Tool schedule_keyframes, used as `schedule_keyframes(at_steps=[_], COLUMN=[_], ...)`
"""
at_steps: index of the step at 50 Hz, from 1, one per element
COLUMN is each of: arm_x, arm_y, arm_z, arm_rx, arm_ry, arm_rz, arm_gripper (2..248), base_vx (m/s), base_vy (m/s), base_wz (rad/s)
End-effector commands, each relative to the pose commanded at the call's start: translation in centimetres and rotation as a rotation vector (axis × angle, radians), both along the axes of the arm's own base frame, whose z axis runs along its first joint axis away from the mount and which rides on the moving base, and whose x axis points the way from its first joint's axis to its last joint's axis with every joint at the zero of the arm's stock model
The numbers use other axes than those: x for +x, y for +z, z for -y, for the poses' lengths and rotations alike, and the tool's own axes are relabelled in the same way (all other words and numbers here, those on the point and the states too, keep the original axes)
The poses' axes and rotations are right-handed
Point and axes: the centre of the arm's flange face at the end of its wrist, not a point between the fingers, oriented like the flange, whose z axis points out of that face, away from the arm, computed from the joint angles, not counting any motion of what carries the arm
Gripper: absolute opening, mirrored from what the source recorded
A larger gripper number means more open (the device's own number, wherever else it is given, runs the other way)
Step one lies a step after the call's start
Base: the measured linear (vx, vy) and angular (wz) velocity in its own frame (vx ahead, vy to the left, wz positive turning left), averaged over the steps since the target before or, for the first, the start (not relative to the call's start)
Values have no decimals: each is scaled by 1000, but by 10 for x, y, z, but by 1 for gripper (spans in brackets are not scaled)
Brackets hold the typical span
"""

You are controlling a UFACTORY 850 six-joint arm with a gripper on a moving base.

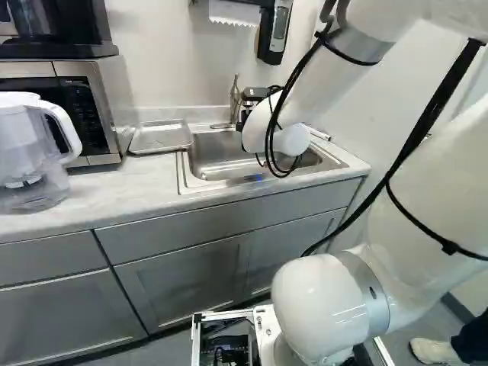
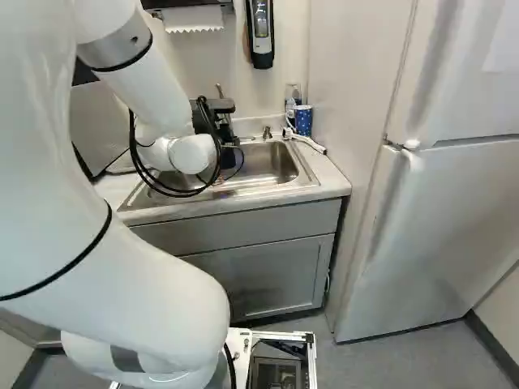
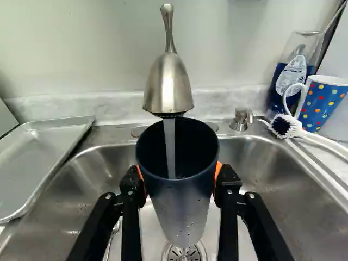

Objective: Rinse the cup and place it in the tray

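Wrist view alone shows water (image 3: 169, 142) entering the cup (image 3: 182, 201).

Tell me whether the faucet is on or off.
On: a stream of water falls from the faucet into the dark cup.

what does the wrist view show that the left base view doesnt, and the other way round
Only the wrist view: water running into the open mouth of the cup, the drain below, the dotted mug and the bottle of blue liquid.

Only the left base view: the pitcher, the microwave's front, the paper towel, the cabinets and the arm's white links.

Both: the sink, tray, faucet and gripper.
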Motion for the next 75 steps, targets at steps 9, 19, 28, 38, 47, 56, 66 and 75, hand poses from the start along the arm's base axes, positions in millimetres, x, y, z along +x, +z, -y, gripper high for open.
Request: schedule_keyframes(at_steps=[9,19,28,38,47,56,66,75], arm_x=[0,0,0,0,0,0,0,0], arm_y=[0,0,0,0,0,0,0,0], arm_z=[0,0,0,0,0,0,0,0], arm_rx=[0,0,0,0,0,0,0,0], arm_ry=[0,0,0,0,0,0,0,0], arm_rz=[0,0,0,0,0,0,0,0], arm_gripper=[126,126,126,126,126,126,126,126], base_vx=[0,0,0,0,0,0,0,0], base_vy=[0,0,0,0,0,0,0,0], base_wz=[0,0,0,0,0,0,0,0])
